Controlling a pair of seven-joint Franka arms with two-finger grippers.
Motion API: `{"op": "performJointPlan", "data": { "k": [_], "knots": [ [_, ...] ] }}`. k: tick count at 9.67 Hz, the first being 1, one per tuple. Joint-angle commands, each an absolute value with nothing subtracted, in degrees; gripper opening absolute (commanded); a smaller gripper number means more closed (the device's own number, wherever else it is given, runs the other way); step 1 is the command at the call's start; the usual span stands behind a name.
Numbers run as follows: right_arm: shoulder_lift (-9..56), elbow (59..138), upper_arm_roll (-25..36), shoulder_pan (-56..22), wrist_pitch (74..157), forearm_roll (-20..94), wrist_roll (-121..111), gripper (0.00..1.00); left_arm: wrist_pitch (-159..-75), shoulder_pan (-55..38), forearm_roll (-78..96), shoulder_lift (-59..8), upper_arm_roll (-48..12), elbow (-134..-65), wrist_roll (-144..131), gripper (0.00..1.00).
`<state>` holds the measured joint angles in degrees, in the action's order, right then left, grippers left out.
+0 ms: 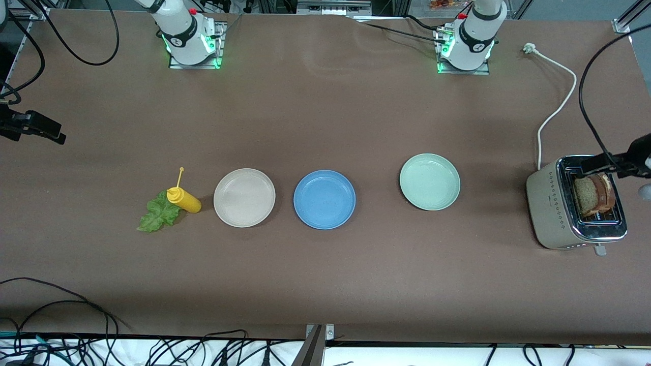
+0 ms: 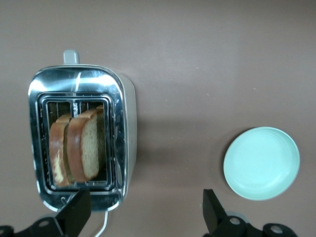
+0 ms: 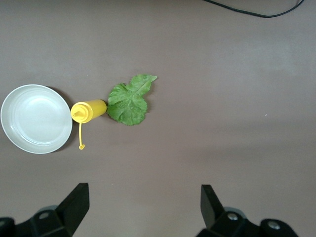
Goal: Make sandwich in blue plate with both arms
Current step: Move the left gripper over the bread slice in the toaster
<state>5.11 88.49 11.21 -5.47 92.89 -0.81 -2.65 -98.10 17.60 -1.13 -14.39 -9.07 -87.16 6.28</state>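
Observation:
The blue plate (image 1: 324, 199) sits bare at mid-table, between a beige plate and a pale green one. Two bread slices (image 1: 592, 194) (image 2: 79, 148) stand upright in the toaster's slots at the left arm's end of the table. A green lettuce leaf (image 1: 158, 213) (image 3: 129, 100) lies flat toward the right arm's end. My left gripper (image 1: 618, 162) (image 2: 144, 202) hangs open over the toaster's edge, holding nothing. Over bare table at the right arm's end, my right gripper (image 1: 46, 129) (image 3: 142, 192) is open and holds nothing.
A yellow squeeze bottle (image 1: 184, 199) (image 3: 89, 110) lies beside the lettuce, touching it. The beige plate (image 1: 244, 197) (image 3: 34, 118) and pale green plate (image 1: 430, 181) (image 2: 261, 163) flank the blue one. The toaster (image 1: 546, 203) (image 2: 74, 81) trails a white cord (image 1: 557, 107).

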Motion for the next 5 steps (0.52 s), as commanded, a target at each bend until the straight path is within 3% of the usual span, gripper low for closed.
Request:
{"op": "performJointPlan", "data": {
  "k": [1, 5],
  "knots": [
    [4.9, 87.8, 11.2, -5.4, 92.0, -1.5, -2.9, 1.00, -102.6, 20.0, -3.7, -20.1, -9.8, -86.0, 8.3, 1.00],
    [4.9, 87.8, 11.2, -5.4, 92.0, -1.5, -2.9, 1.00, -104.4, 21.4, -8.9, -23.4, -9.8, -86.5, 9.4, 0.97]
  ]
}}
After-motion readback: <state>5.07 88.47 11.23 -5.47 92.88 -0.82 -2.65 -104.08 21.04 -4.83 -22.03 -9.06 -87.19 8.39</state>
